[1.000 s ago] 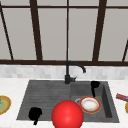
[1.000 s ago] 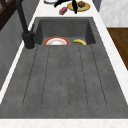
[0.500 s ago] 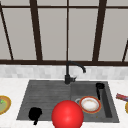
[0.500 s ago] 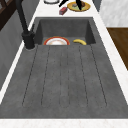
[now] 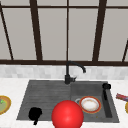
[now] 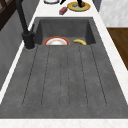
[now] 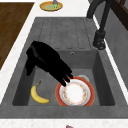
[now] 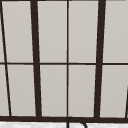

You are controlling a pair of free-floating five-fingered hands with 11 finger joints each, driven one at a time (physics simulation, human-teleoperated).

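Orange-rimmed plate (image 5: 90, 104) is lying flat on the floor of the sink's basin (image 7: 82, 60), toward its right end, with a small grey round shape peeking out at its back-left edge. A banana (image 7: 37, 95) is lying on the basin floor just beside the plate, on the side toward the front of the counter, apart from it.

The right hand (image 5: 106, 86) is showing just to the right of the plate in the front view. In the right side view it is reaching down and across the basin, its fingers (image 7: 65, 79) stretching out fairly straight and close together, their tips showing against the plate's rim; I cannot tell whether they are touching it or hanging above it. They are clasping nothing.

The left hand (image 5: 35, 113) is showing over the front of the drainboard, well apart from the plate; I cannot tell how its fingers are standing.

1 red ball (image 5: 67, 115) is showing in front of the sink's front edge in the front view, between the 2 hands. The black faucet (image 5: 68, 75) is standing behind the sink.
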